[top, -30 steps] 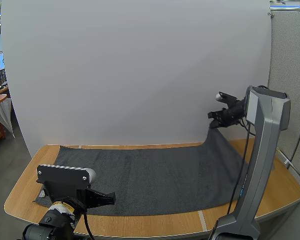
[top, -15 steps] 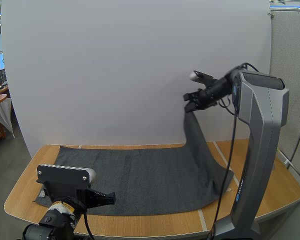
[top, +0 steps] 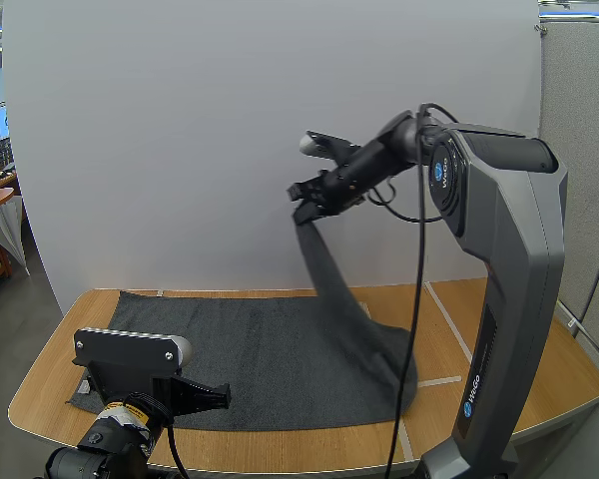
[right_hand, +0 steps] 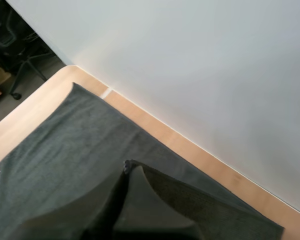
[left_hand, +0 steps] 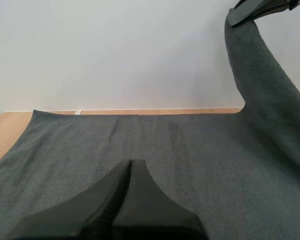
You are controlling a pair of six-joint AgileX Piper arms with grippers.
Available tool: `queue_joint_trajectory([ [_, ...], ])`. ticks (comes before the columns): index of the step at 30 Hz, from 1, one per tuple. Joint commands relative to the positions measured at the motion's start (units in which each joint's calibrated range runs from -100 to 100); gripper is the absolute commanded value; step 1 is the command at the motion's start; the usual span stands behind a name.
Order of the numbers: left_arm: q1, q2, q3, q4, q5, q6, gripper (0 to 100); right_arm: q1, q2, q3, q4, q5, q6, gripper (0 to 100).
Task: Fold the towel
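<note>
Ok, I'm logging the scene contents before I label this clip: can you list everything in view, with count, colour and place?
towel: one, dark grey, spread across the table, its far right corner lifted high off it
table: one, light wood, under the towel
board: one, white, upright behind the table
left gripper: one, black, shut on nothing, low over the towel's near left part
right gripper: one, black, pinching the towel's raised corner, high over the middle of the table
</note>
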Motion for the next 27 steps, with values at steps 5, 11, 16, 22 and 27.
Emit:
queue_joint_trajectory([
  [5, -0.17, -0.19, 0.06, -0.96, -1.18, -0.13, 0, 4.22, -1.32, 0.06, -1.08, -4.78, 2.42, 0],
  [11, -0.17, -0.19, 0.06, -0.96, -1.18, -0.13, 0, 8.12, -1.32, 0.06, -4.24, -12.86, 3.93, 0],
  [16, -0.17, -0.19, 0.06, -0.96, -1.18, -0.13, 0, 11.38, -1.18, 0.06, -5.34, -18.66, 4.17, 0],
  [22, -0.17, -0.19, 0.06, -0.96, -1.18, -0.13, 0, 14.94, 1.14, 0.06, -5.77, -23.25, 4.74, 0],
  [27, -0.17, -0.19, 0.06, -0.96, -1.18, -0.13, 0, 17.23, 3.75, 0.06, -8.30, -28.77, 6.75, 0],
])
